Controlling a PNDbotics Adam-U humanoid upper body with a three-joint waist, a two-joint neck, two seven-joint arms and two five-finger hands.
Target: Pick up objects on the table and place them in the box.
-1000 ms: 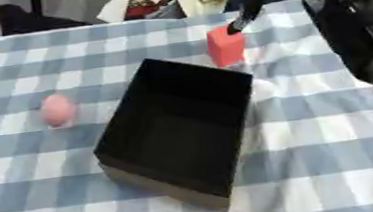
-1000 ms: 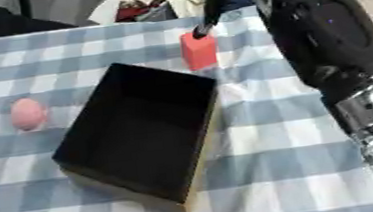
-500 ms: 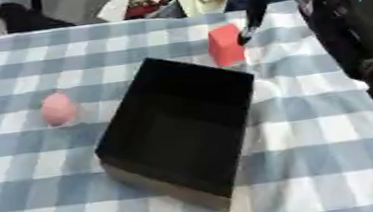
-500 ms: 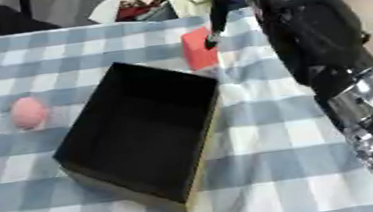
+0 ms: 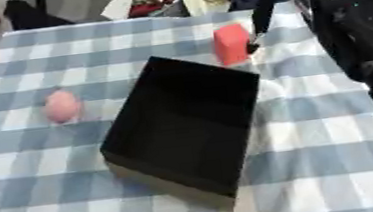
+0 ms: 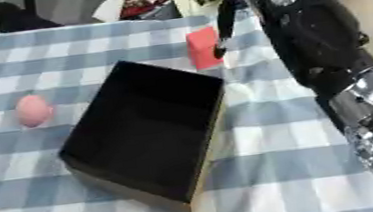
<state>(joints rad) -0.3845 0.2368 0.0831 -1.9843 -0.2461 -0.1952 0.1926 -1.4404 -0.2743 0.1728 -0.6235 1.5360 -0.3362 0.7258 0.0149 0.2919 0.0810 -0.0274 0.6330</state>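
Red block (image 5: 231, 43) now sits at the far rim of the black box (image 5: 183, 123), in the same spot as a second ago. It is neither lifted clear of the cloth nor being slid along it.

Right hand (image 6: 220, 21) reaches in from the upper right, long dark fingers hanging down against the block's right side. Fingers look extended rather than curled, and the hand is open, not gripping the block.

Left hand not seen in either view.

Pink egg-shaped object (image 5: 61, 106) lies on the checked cloth left of the box, well apart from it, untouched.

Box interior appears empty. Judgement: first object is yet to be gripped; the pink one remains to be fetched.
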